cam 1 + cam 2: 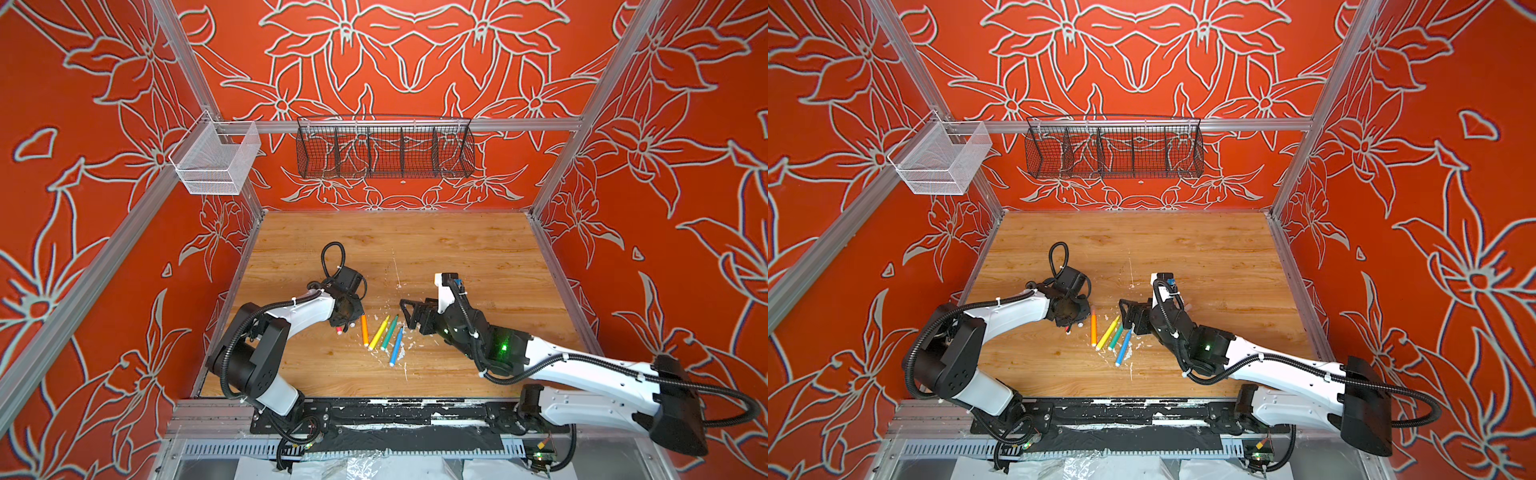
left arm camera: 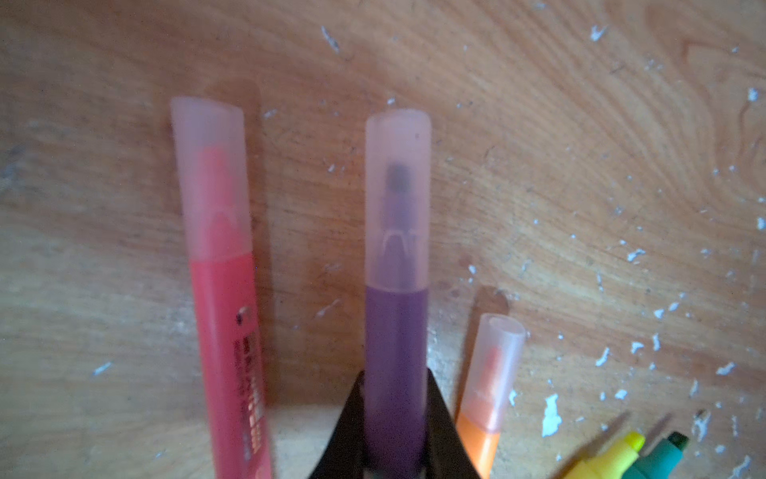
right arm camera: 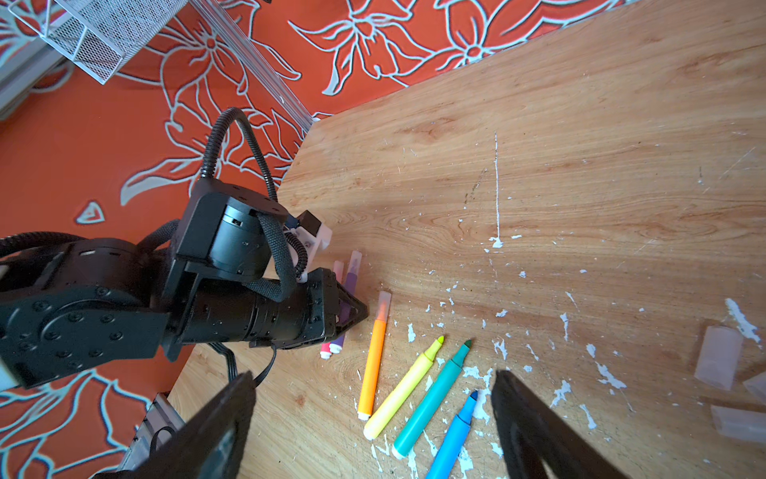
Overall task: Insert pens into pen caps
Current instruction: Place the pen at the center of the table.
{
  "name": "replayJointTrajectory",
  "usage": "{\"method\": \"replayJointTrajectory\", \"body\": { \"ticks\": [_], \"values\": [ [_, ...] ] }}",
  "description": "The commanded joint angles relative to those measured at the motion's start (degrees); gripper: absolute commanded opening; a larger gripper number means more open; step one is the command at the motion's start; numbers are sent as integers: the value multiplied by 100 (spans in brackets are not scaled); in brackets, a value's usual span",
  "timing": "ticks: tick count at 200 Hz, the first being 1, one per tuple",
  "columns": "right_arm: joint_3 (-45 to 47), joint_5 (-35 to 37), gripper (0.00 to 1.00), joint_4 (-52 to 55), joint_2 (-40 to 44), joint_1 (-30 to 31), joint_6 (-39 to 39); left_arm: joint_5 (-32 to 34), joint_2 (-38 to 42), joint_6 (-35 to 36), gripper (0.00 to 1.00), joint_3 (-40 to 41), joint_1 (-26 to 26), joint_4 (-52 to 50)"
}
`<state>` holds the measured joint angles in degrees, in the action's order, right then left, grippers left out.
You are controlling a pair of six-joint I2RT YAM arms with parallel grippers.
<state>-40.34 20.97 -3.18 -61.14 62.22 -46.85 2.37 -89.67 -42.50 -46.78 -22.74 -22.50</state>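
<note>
Between the left gripper's two black fingers sits the barrel of a thin purple felt-tip pen. The fingers press against it from both sides, pinching it about midway along. Its nib end points away from the wrist and wears a translucent colourless plastic cap, pushed fully on. Whether this pen rests on the table or is held a little above it, I cannot tell. Just beside it, on the side away from the other pens, lies a pink felt-tip pen, also capped and nearly parallel. On the opposite side, near the fingertips, lies an orange felt-tip pen, capped as well. Further out, a yellow pen, a green pen and a blue pen fan out beside the orange one on the scuffed wooden table, all three with bare nibs.

The right gripper has its own black fingers spread wide with nothing between them. In both top views it stands just beside the bare tips of the green and blue pens. Beyond it, away from the pens, three loose translucent caps lie on the wood among white paint flecks.
</note>
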Motion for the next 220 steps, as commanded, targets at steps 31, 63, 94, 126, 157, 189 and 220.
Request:
{"method": "replayJointTrajectory", "body": {
  "ticks": [31,63,94,126,157,189,220],
  "values": [
    [67,2,91,98,308,-49,26,143,606,286,24,-130,42,-328],
    [230,80,92,136,537,-91,42,-464,1511,851,24,215,6,202],
    [258,88,92,376,810,-272,103,-644,2528,1487,35,507,-521,639],
    [415,-201,92,449,959,-637,7,-451,2620,1967,36,345,-1259,641],
    [481,-418,92,774,1053,-962,-84,256,1887,2360,34,76,-1949,-88],
    [425,-309,92,1074,1208,-1080,-8,638,1205,2504,33,71,-2507,-163],
    [598,-378,92,717,1122,-1096,-86,766,860,2411,30,-84,-2507,-345]
  ]
}}
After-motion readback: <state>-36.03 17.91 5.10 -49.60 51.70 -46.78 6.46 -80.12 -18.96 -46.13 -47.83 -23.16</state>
